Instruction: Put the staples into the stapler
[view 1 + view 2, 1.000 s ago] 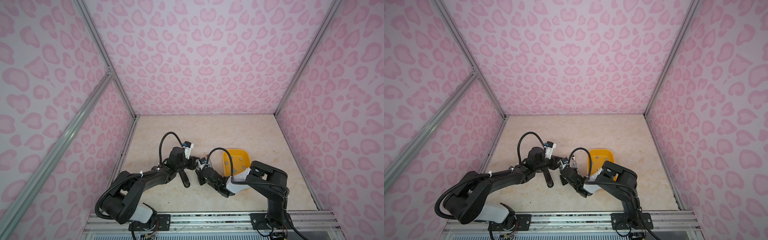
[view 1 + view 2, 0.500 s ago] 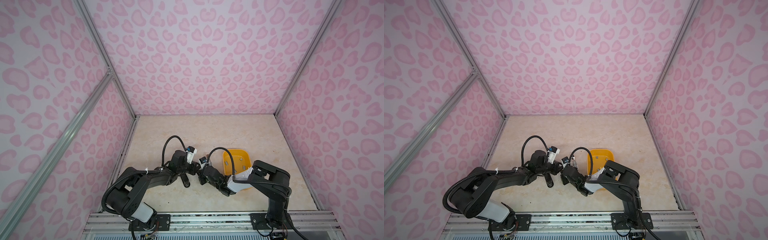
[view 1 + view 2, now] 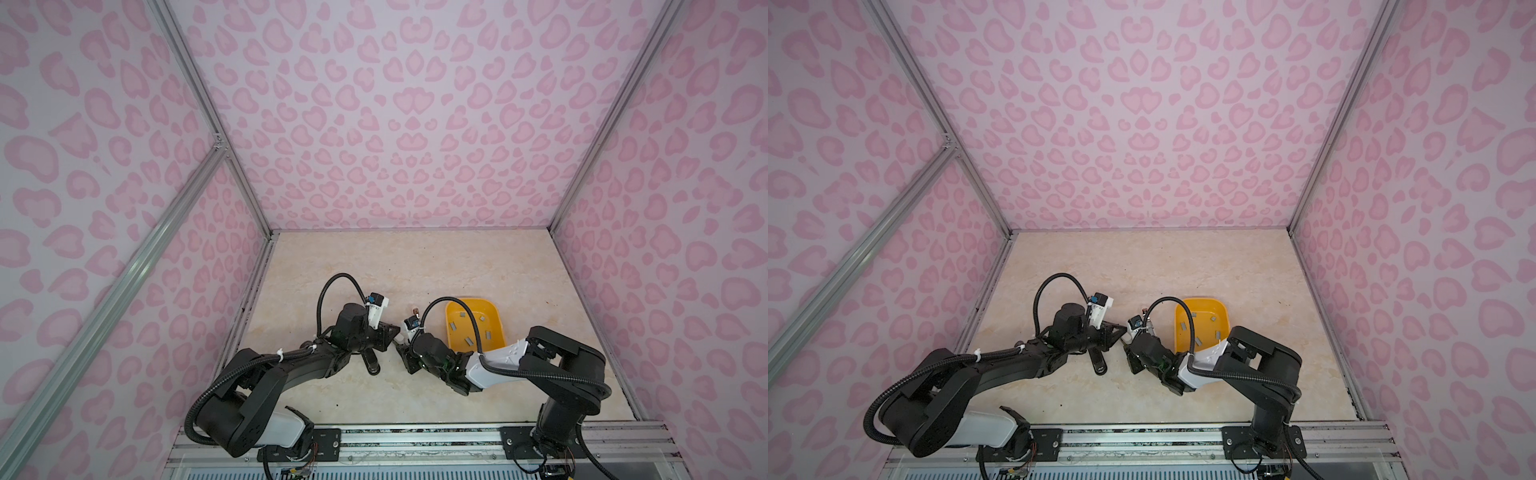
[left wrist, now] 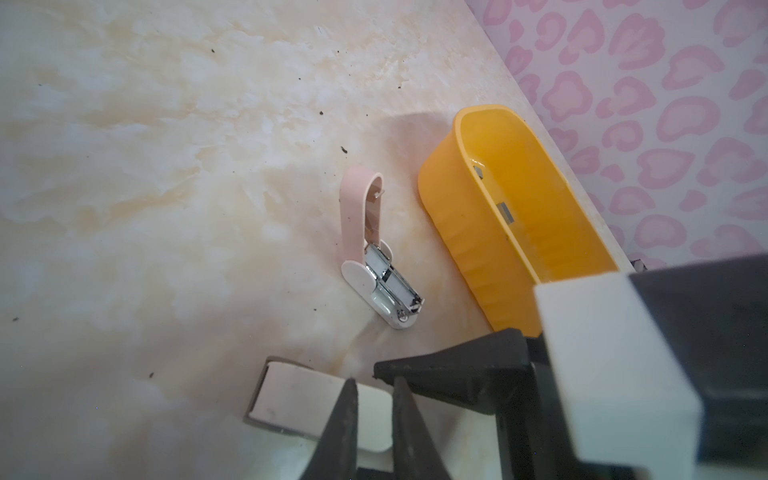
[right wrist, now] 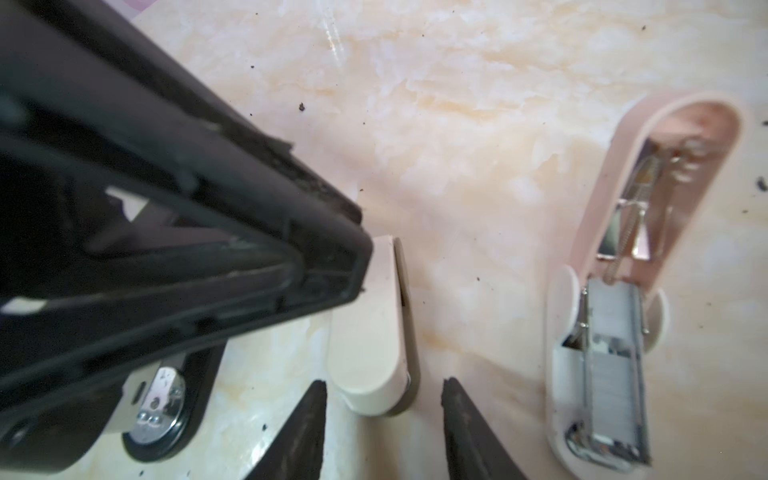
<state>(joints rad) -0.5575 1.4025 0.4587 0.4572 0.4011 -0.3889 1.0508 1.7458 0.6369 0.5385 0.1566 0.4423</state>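
The staples (image 3: 469, 341), short grey metal strips, lie scattered inside the yellow plastic tub (image 4: 465, 232) on the marbled cream tabletop (image 4: 166, 166); just beside the tub a small pink-and-white stapler (image 4: 374, 259) lies swung open, silver channel upward; a closed white-and-grey stapler (image 5: 370, 340) lies beside a black stapler (image 3: 371, 362); the left gripper (image 4: 375, 380) has its fingers nearly pressed together over one end of the white-and-grey stapler, whether pinching it I cannot tell; the right gripper (image 5: 384, 382) has its fingers spread either side of the opposite end, not touching.
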